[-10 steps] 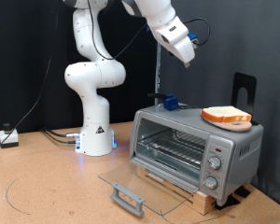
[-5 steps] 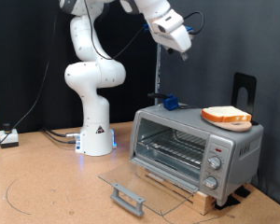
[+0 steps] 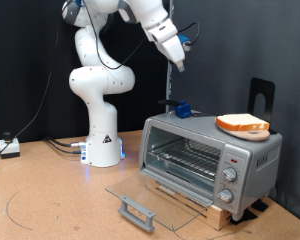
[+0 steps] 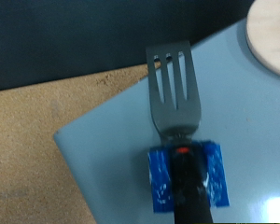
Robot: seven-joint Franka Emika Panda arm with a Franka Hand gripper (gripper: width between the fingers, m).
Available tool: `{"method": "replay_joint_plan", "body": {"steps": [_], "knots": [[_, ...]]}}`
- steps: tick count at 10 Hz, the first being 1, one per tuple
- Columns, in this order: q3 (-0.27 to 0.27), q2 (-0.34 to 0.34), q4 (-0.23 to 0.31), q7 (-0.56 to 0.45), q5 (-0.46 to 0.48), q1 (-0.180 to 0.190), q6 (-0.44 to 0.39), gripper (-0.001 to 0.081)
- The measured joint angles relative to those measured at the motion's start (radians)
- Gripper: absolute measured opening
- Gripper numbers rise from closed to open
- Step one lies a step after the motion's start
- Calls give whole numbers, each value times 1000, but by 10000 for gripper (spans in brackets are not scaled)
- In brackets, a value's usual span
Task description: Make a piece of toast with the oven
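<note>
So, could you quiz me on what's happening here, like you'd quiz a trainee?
1. True or false: the gripper hangs high above the oven, apart from the piece of toast.
2. The toast lies: A on the wire rack; B on the plate atop the oven; C on the table.
3. Fill in: the oven's glass door is ___.
Key: 1 true; 2 B; 3 open.

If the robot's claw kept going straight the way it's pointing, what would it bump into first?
Probably the spatula lying on top of the oven, which the wrist view looks straight at. The claw is high above, so depth is a guess.
</note>
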Motion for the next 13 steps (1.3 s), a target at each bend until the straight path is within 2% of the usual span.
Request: {"method": "replay_joint_plan", "body": {"steps": [2, 6, 8, 10, 11, 13], "knots": [[-13, -9, -17, -33, -27, -15, 0, 807], [-45, 8, -23, -185, -60, -17, -10, 807], [-51, 21, -20, -199, -59, -16, -15, 807], [-10, -3, -69, -197, 3, -16, 114, 807], [14, -3, -90, -197, 15, -16, 144, 807], [51, 26, -105, -197, 23, -16, 149, 807]]}}
